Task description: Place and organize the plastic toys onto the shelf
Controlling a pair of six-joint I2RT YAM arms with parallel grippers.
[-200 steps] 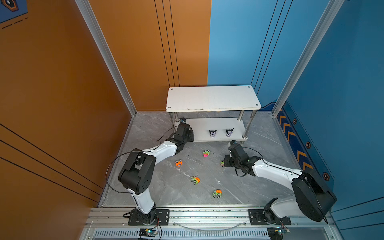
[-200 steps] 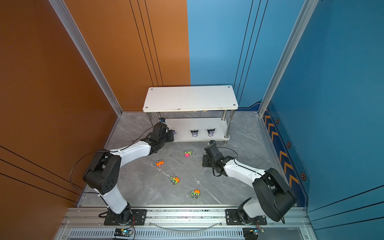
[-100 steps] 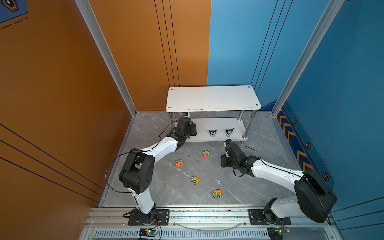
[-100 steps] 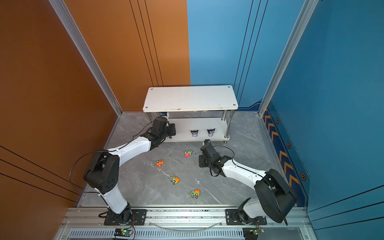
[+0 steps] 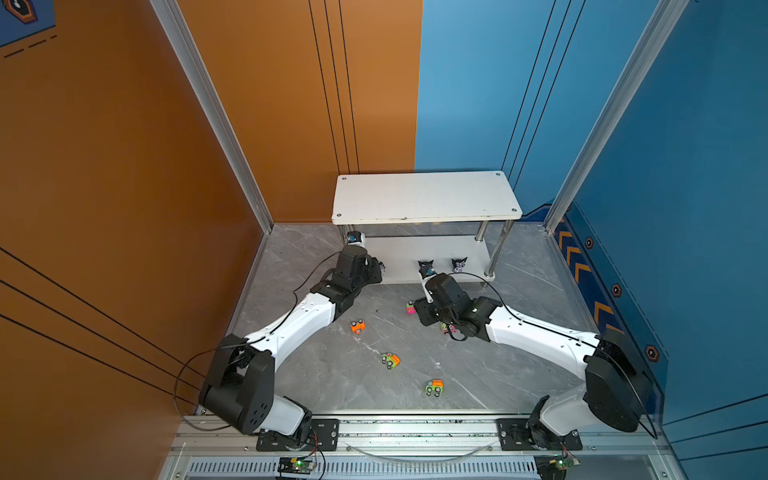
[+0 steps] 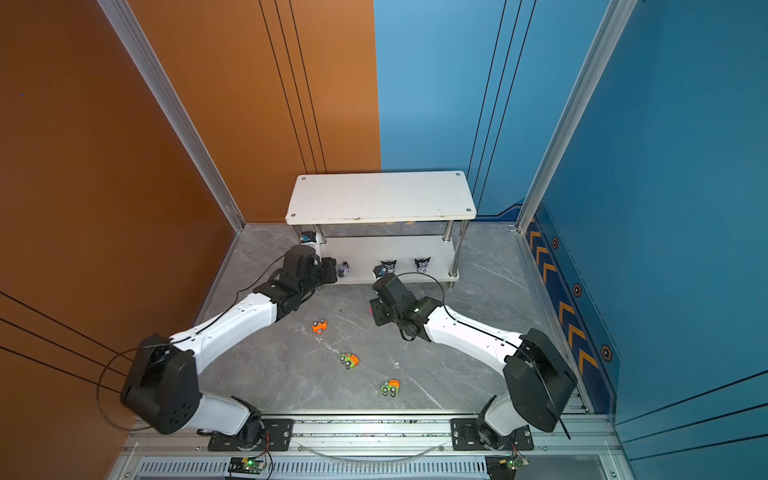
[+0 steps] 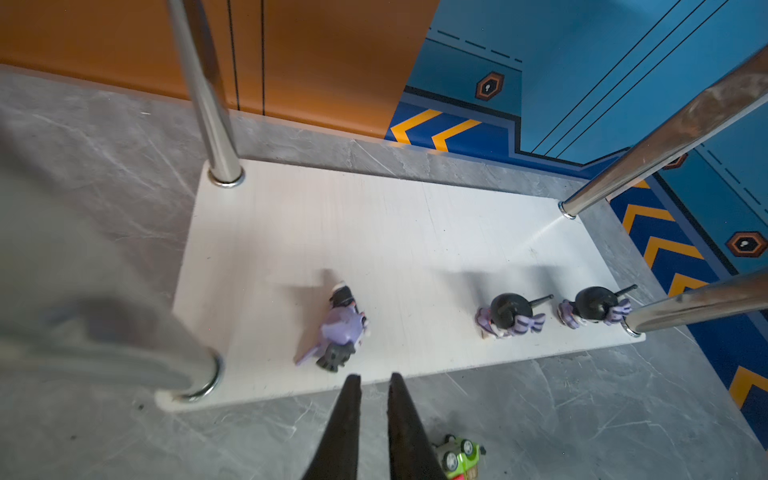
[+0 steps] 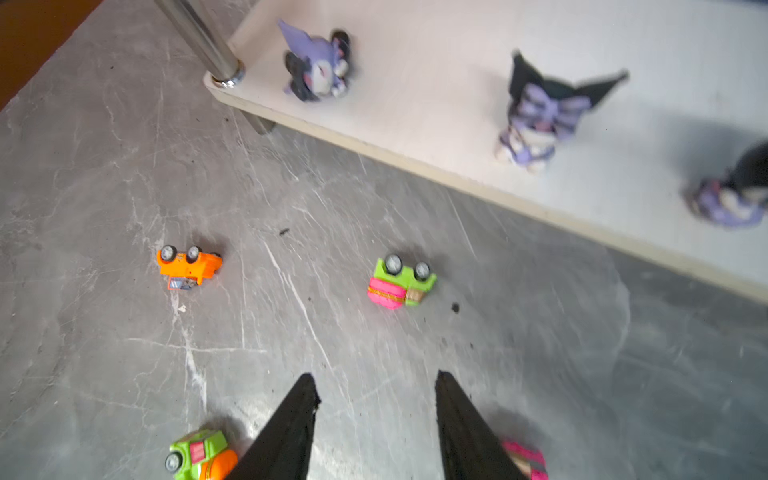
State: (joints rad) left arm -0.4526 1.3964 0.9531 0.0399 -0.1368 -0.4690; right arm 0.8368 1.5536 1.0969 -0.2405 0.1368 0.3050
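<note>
Left jaws now slightly parted, empty, just off the shelf (image 7: pixel 415 232). Third figurine (image 7: pixel 338 328) released on lower tier near front-left corner, tipped over, needs righting. Right jaws have opened about halfway, empty, above tabletop (image 8: pixel 124 166). Cars (image 8: pixel 401 282) not yet shelved.

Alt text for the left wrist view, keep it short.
On the shelf's white lower tier, one black-and-purple figurine lies toppled; two upright figurines stand further along. The left gripper, slightly open and empty, points toward the toppled one. A green toy car lies on the grey tabletop.
</note>
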